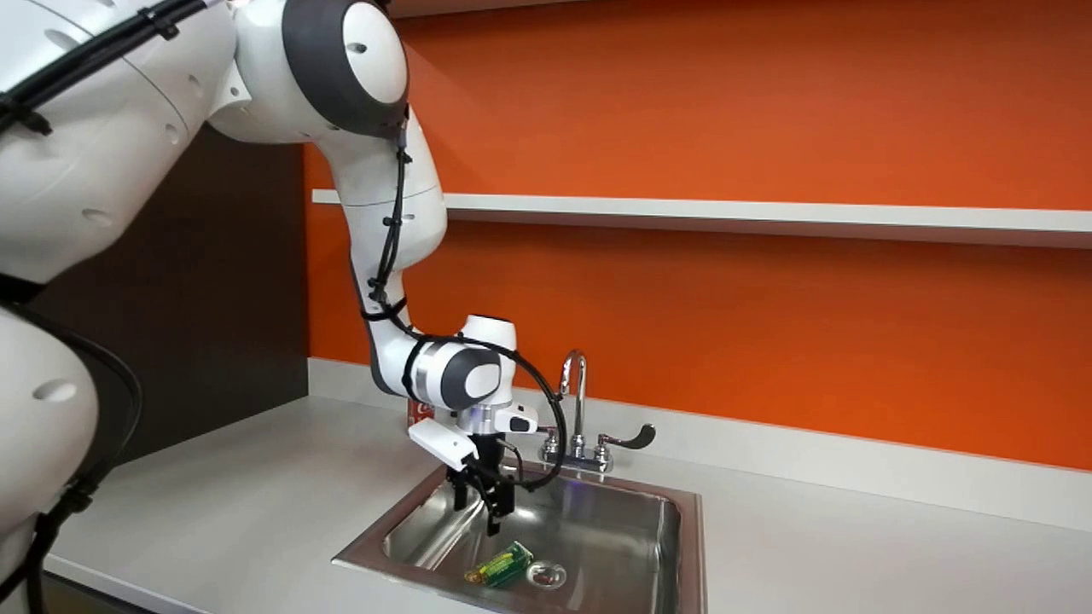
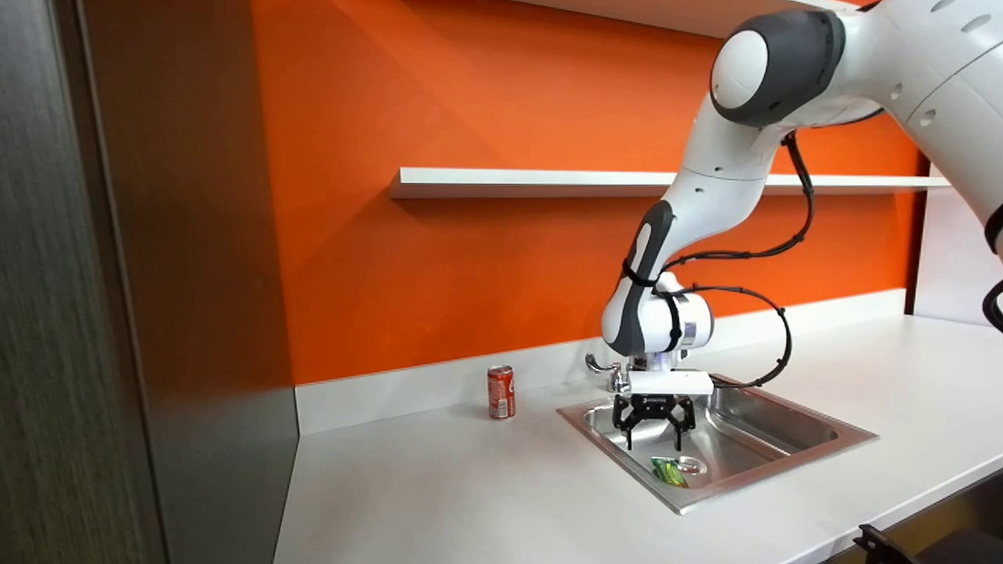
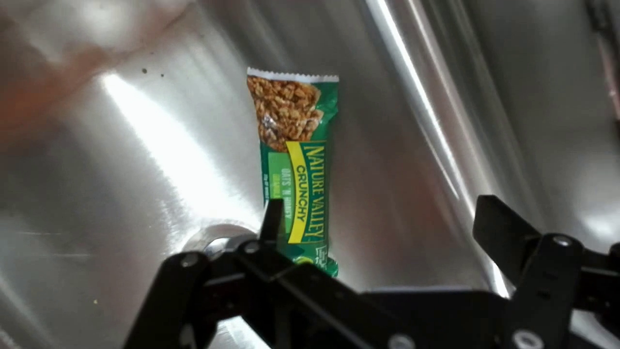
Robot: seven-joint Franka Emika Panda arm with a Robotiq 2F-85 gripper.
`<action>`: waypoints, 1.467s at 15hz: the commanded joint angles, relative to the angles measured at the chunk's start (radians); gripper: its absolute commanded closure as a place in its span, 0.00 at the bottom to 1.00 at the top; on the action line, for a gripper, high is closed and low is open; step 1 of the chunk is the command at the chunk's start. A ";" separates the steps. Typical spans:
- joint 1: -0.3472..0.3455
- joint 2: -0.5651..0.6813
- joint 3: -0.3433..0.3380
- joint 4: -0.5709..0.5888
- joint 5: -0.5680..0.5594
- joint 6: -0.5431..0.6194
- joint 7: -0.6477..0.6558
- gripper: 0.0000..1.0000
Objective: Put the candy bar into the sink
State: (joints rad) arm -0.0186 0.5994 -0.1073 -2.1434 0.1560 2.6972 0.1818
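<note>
The green candy bar lies flat on the sink floor beside the round drain, in both exterior views (image 1: 503, 564) (image 2: 668, 471) and in the wrist view (image 3: 302, 121). The steel sink (image 1: 689, 554) is set into the counter; its rim also shows in an exterior view (image 2: 815, 453). My gripper (image 1: 478, 517) is open and empty, with its fingers spread above the basin. It also shows in an exterior view (image 2: 654, 447). In the wrist view my gripper (image 3: 378, 208) has its left finger overlapping the bar's lower part, while the right finger is well apart from it.
A chrome faucet (image 1: 580, 426) stands at the back rim of the sink, close to my wrist. A red can (image 2: 501, 392) stands on the counter near the back wall. A white shelf (image 2: 533, 182) runs along the orange wall. A dark panel (image 2: 188, 274) closes one side.
</note>
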 commanded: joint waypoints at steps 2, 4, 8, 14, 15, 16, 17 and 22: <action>0.060 -0.190 -0.020 -0.205 -0.030 0.047 0.065 0.00; 0.086 -0.262 -0.030 -0.273 -0.046 0.057 0.086 0.00; 0.132 -0.421 -0.048 -0.402 -0.139 0.046 0.130 0.00; 0.132 -0.654 0.007 -0.542 -0.324 -0.012 0.200 0.00; 0.125 -0.688 0.025 -0.560 -0.339 -0.025 0.207 0.00; 0.117 -0.720 0.044 -0.576 -0.346 -0.043 0.211 0.00; 0.112 -0.750 0.064 -0.590 -0.341 -0.062 0.207 0.00; 0.091 -0.763 0.123 -0.590 -0.295 -0.086 0.183 0.00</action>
State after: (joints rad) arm 0.1166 -0.1644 -0.0309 -2.7341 -0.1550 2.6112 0.3772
